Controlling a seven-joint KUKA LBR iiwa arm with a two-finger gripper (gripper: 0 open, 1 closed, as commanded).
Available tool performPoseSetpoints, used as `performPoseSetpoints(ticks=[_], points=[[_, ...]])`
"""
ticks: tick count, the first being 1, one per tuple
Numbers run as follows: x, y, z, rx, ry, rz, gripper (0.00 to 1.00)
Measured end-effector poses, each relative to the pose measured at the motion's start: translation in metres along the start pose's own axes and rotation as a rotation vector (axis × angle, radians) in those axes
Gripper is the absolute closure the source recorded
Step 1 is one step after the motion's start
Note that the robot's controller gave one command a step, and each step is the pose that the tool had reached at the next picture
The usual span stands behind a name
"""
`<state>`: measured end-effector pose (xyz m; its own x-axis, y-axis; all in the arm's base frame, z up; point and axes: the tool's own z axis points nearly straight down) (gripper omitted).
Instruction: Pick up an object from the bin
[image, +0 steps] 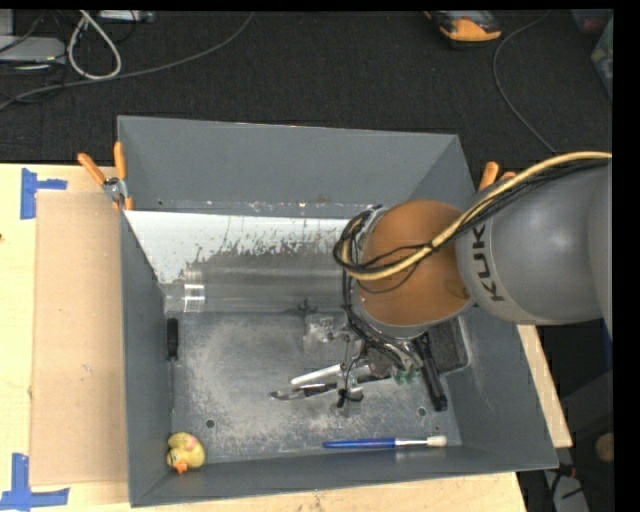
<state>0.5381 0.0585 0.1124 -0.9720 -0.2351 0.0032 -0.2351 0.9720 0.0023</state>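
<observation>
Gently now. Shiny silver metal thing (312, 380) lying just beyond the blue paintbrush (385, 443), under the gripper (347, 392). Cannot tell if gripper spread or pinching. Squeeze its middle, lift straight up, clear of black stick (432, 385) beyond paintbrush's right end.

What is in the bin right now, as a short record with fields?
bin: grey metal
gripper: low, right of centre
nearest thing: silvery tool, just left of the gripper, contact unclear
front: blue paintbrush
front left corner: yellow duck
back: clear tube
left wall: black stick
</observation>
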Motion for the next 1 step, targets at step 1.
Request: performPoseSetpoints(ticks=[1], points=[[0.034,-0.0558,0.0454,0.001,0.002,0.169,0.0]])
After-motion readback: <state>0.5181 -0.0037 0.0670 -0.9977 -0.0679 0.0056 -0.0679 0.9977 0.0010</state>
